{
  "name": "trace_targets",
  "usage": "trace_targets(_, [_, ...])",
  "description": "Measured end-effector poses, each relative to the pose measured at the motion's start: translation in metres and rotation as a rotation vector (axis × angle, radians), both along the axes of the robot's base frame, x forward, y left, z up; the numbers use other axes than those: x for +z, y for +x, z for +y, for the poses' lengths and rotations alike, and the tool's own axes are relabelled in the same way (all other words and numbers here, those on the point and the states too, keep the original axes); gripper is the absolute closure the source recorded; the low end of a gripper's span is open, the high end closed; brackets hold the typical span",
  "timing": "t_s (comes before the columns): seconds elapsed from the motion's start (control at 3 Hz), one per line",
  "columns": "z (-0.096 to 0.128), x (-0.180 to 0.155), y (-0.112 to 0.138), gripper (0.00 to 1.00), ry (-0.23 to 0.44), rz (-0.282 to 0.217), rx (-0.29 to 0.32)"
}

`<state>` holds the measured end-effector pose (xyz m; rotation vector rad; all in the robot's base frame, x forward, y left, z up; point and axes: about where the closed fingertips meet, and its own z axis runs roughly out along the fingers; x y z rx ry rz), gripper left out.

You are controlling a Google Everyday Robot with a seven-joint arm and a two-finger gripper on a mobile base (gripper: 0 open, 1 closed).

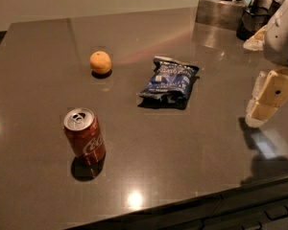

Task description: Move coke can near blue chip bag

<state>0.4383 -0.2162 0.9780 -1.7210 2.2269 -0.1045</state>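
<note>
The coke can (85,136) stands upright on the dark grey countertop (182,147) at the front left, its silver top with the pull tab facing up. The blue chip bag (170,81) lies flat and crumpled near the middle of the counter, up and to the right of the can. My gripper (260,115) hangs above the counter at the right edge of the view, pointing down. It is well to the right of the bag and far from the can, and it holds nothing.
A round orange fruit (101,62) sits at the back left, beyond the can. A metal container (221,11) and dark jars (252,20) stand at the back right corner. The counter's front edge (192,202) runs along the bottom.
</note>
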Motion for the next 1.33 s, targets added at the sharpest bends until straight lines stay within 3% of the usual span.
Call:
trace_targets(0.33, [0.0,0.0,0.0,0.0,0.0,0.0,0.0])
trace_targets(1.33, [0.063,-0.042,0.0,0.0,0.369,-0.021,0.068])
